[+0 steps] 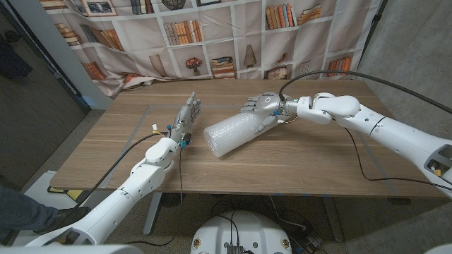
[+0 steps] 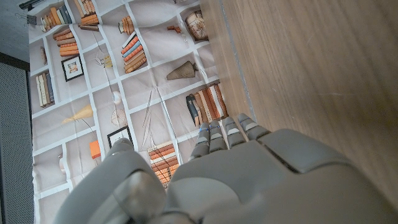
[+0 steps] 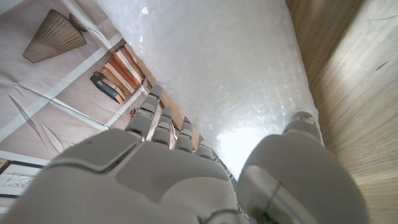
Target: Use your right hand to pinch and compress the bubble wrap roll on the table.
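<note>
I see the clear, cylindrical bubble wrap roll (image 1: 232,134) lying tilted near the middle of the brown wooden tabletop (image 1: 311,159), and my right robot hand (image 1: 260,111) is at its far end, fingers on one side and thumb on the other, pinching it. My left robot hand (image 1: 186,117) stands just beside the roll's other end, fingers straight and together, holding nothing.

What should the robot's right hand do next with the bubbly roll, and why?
Probably close the fingers and thumb together to squeeze. The right hand is already at the far end of the bubble wrap roll, fingers on one side and thumb on the other, and the roll still looks round.
</note>
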`<state>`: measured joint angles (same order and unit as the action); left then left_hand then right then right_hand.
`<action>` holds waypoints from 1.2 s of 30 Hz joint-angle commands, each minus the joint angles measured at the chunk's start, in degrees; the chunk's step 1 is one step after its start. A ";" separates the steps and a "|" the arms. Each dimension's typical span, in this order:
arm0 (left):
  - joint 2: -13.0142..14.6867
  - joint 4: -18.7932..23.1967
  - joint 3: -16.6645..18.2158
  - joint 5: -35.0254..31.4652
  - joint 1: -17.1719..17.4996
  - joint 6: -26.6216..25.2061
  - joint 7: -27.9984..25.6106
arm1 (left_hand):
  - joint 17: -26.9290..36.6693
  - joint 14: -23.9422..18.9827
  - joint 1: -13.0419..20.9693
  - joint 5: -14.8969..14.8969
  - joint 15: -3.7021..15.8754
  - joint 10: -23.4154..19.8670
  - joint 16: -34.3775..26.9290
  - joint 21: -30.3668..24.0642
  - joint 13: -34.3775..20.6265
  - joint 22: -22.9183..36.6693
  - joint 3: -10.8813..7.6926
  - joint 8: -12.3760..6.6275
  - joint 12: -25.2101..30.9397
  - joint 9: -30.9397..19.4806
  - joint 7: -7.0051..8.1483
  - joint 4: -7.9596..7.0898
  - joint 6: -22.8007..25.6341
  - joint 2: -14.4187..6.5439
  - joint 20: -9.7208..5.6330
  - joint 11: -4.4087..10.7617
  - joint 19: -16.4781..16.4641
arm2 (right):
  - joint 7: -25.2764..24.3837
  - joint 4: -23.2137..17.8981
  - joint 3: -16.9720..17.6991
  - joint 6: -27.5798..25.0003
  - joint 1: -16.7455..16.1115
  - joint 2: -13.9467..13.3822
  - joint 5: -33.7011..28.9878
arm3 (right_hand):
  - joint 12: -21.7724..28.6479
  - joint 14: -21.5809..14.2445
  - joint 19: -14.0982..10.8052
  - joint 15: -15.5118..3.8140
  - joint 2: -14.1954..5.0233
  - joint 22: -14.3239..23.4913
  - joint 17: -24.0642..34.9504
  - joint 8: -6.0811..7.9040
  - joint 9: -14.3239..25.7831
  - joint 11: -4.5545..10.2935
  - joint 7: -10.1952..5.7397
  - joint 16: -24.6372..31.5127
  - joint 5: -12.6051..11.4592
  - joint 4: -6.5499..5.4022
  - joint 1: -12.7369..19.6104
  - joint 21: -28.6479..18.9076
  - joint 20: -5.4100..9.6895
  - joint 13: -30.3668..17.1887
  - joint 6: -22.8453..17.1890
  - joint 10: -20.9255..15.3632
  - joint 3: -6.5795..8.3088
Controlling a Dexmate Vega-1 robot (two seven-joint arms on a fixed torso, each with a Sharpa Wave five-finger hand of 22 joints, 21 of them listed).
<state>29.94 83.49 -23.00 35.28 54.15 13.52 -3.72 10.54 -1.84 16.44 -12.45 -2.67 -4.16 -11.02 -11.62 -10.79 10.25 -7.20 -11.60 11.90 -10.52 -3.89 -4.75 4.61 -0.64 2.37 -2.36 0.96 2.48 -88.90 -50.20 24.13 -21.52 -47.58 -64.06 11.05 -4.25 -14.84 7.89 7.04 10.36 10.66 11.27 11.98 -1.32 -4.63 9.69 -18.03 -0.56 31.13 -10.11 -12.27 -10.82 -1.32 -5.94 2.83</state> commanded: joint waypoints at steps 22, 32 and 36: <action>0.70 0.36 0.37 0.30 0.14 -0.14 0.46 | 0.06 -0.03 0.18 0.20 -0.24 -0.50 0.20 0.11 -0.16 0.14 0.48 0.08 -0.21 -0.33 -0.10 0.00 0.51 -0.44 0.23 0.14 0.41 | 7.55 -7.59 4.15 -1.84 -2.98 -2.88 0.67 | 0.36 0.28 -2.05 -0.37 -0.04 0.14 -0.05 0.06 -0.09 -0.40 0.30 0.76 -0.86 -0.19 -1.25 -1.39 0.25 -0.13 1.22 1.79 -1.00; 0.45 -0.12 0.19 0.27 -0.39 -0.09 0.76 | 0.06 -0.05 0.20 0.21 -0.21 -0.51 0.19 0.11 -0.16 0.14 0.57 0.08 -0.21 -0.33 -0.09 -0.01 0.53 -0.47 0.24 0.15 0.46 | 7.14 -9.31 6.32 -2.20 -4.59 -3.96 2.18 | 0.63 -0.34 -3.25 -0.66 -0.09 0.13 -0.09 0.20 -0.10 -0.35 0.34 1.00 -1.02 -0.17 -1.28 -1.82 0.28 -0.12 1.04 1.46 -1.15; 0.35 -0.33 0.04 0.27 -0.54 -0.25 0.85 | 0.06 -0.05 0.22 0.21 -0.24 -0.50 0.19 0.10 -0.16 0.14 0.62 0.10 -0.22 -0.33 -0.12 -0.01 0.52 -0.49 0.20 0.16 0.46 | 6.97 -9.71 7.43 -2.53 -5.48 -4.38 3.64 | 0.76 -0.60 -3.74 -0.81 -0.12 0.12 -0.10 0.35 -0.11 -0.28 0.36 1.08 -1.08 -0.17 -1.32 -1.98 0.28 -0.12 0.71 1.22 -1.22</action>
<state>30.51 83.70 -22.71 35.54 54.03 13.60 -3.12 10.55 -1.84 16.60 -12.45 -2.67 -4.16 -11.02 -11.62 -10.79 10.25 -6.73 -11.60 11.90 -10.52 -3.90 -4.74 4.61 -0.81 2.36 -2.36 0.95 9.73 -97.06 -45.08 22.16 -25.21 -50.86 -62.59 11.46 -4.72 -18.01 7.27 7.12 10.35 10.39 11.27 11.72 -1.73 -4.41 10.40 -18.86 -0.65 30.19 -11.66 -11.87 -10.81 -0.49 -4.31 1.80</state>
